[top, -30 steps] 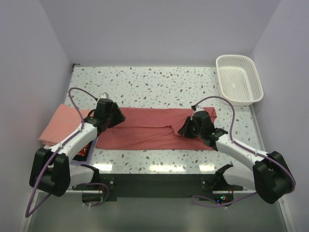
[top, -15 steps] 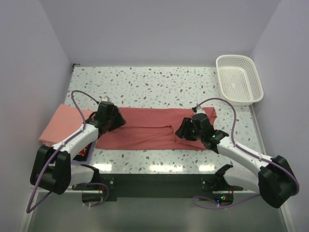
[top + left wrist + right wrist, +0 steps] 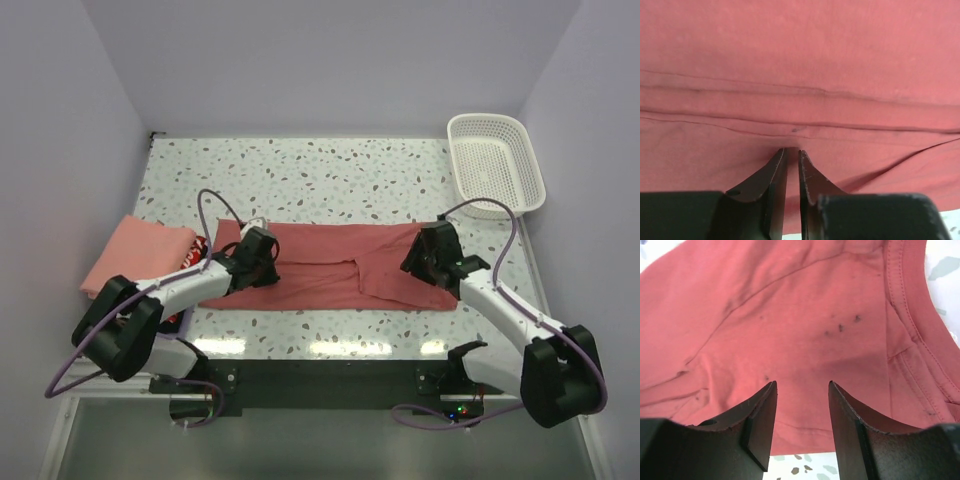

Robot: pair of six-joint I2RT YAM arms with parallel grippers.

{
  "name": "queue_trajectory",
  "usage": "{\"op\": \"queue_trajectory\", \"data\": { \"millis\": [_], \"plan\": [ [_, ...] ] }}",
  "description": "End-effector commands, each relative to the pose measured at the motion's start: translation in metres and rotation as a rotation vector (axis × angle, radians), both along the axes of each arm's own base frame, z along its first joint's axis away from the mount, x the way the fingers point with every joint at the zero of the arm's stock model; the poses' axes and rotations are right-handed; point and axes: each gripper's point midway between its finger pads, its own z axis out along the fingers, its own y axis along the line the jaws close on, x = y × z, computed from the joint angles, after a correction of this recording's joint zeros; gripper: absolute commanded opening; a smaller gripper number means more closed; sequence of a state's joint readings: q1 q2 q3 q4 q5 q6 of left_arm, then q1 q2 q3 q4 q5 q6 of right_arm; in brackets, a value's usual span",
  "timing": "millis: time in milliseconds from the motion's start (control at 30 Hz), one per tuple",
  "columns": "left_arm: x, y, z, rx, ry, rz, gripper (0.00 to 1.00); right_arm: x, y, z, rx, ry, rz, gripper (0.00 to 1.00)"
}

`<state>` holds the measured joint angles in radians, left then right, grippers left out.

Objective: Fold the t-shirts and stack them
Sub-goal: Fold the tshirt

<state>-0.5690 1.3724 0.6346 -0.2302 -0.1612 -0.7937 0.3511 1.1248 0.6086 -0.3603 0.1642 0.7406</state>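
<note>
My left claw [image 3: 791,150] is almost shut, with only a thin gap between its two fingers, and its tips pinch a little fold of the red shirt [image 3: 330,265]. The cloth puckers right where the tips meet, just below a long seam that runs across the frame. My right claw [image 3: 801,385] is open with its fingers well apart. It holds nothing and hangs just over the same shirt, near the collar [image 3: 905,305], which curves down the right side of that view. From above, the red shirt lies flat as a long strip across the middle of the speckled table [image 3: 330,175]. My left claw is on its left part and my right claw is on its right part. A folded pink shirt [image 3: 135,252] lies at the left edge of the table. A white basket [image 3: 495,208] sits in the upper right corner, well apart from both shirts.
</note>
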Motion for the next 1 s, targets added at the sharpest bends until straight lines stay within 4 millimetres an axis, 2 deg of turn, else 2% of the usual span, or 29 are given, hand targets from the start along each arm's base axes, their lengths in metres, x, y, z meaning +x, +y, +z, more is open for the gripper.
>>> {"op": "queue_trajectory", "data": {
  "millis": [0, 167, 300, 367, 433, 467, 500, 533, 567, 600, 633, 667, 700, 733, 767, 800, 833, 867, 933, 967],
  "plan": [
    [0.004, -0.006, -0.009, 0.056, -0.025, 0.003, 0.18, -0.002, -0.003, -0.014, -0.003, 0.045, 0.005, 0.49],
    [-0.006, -0.003, -0.027, 0.146, 0.012, 0.000, 0.13, 0.003, -0.007, -0.035, -0.022, 0.105, -0.009, 0.49],
    [-0.016, -0.004, -0.034, 0.180, 0.019, -0.014, 0.13, 0.012, -0.013, -0.048, -0.033, 0.141, -0.024, 0.48],
    [-0.023, -0.008, -0.037, 0.180, 0.023, -0.029, 0.13, 0.023, -0.015, -0.047, -0.049, 0.136, -0.025, 0.48],
    [-0.030, -0.011, -0.038, 0.183, 0.029, -0.046, 0.13, 0.028, -0.016, -0.056, -0.064, 0.181, -0.020, 0.48],
    [-0.034, -0.011, -0.040, 0.186, 0.037, -0.048, 0.13, 0.040, -0.013, -0.050, -0.069, 0.166, -0.003, 0.48],
    [-0.037, -0.012, -0.041, 0.185, 0.039, -0.052, 0.13, 0.042, -0.012, -0.060, -0.080, 0.205, 0.007, 0.48],
    [-0.043, -0.016, -0.042, 0.185, 0.045, -0.072, 0.13, 0.045, -0.012, -0.062, -0.088, 0.220, 0.016, 0.49],
    [-0.048, -0.018, -0.044, 0.177, 0.053, -0.073, 0.12, 0.061, -0.009, -0.053, -0.097, 0.197, 0.030, 0.49],
    [-0.052, -0.020, -0.044, 0.172, 0.058, -0.078, 0.12, 0.067, -0.009, -0.055, -0.110, 0.205, 0.036, 0.49],
    [-0.060, -0.028, -0.045, 0.162, 0.065, -0.093, 0.12, 0.069, -0.011, -0.064, -0.135, 0.243, 0.038, 0.49],
    [-0.064, -0.032, -0.046, 0.158, 0.068, -0.100, 0.12, 0.087, -0.008, -0.055, -0.142, 0.216, 0.049, 0.49],
    [-0.068, -0.035, -0.047, 0.155, 0.072, -0.105, 0.12, 0.094, -0.007, -0.053, -0.150, 0.213, 0.056, 0.49],
    [-0.077, -0.041, -0.048, 0.149, 0.083, -0.108, 0.12, 0.096, -0.007, -0.065, -0.167, 0.258, 0.063, 0.49],
    [-0.081, -0.046, -0.049, 0.145, 0.091, -0.107, 0.12, 0.117, -0.002, -0.054, -0.170, 0.225, 0.078, 0.49],
    [-0.086, -0.050, -0.050, 0.139, 0.099, -0.107, 0.12, 0.126, -0.001, -0.052, -0.178, 0.224, 0.087, 0.47],
    [-0.094, -0.059, -0.051, 0.124, 0.104, -0.123, 0.12, 0.128, -0.002, -0.067, -0.202, 0.274, 0.096, 0.47],
    [-0.098, -0.067, -0.050, 0.092, 0.110, -0.107, 0.12, 0.149, 0.005, -0.055, -0.197, 0.236, 0.120, 0.47],
    [-0.111, -0.088, -0.052, 0.032, 0.130, -0.119, 0.12, 0.160, 0.010, -0.059, -0.206, 0.262, 0.152, 0.47],
    [-0.114, -0.097, -0.052, 0.019, 0.138, -0.125, 0.12, 0.179, 0.018, -0.063, -0.213, 0.255, 0.189, 0.46]
  ]
}}
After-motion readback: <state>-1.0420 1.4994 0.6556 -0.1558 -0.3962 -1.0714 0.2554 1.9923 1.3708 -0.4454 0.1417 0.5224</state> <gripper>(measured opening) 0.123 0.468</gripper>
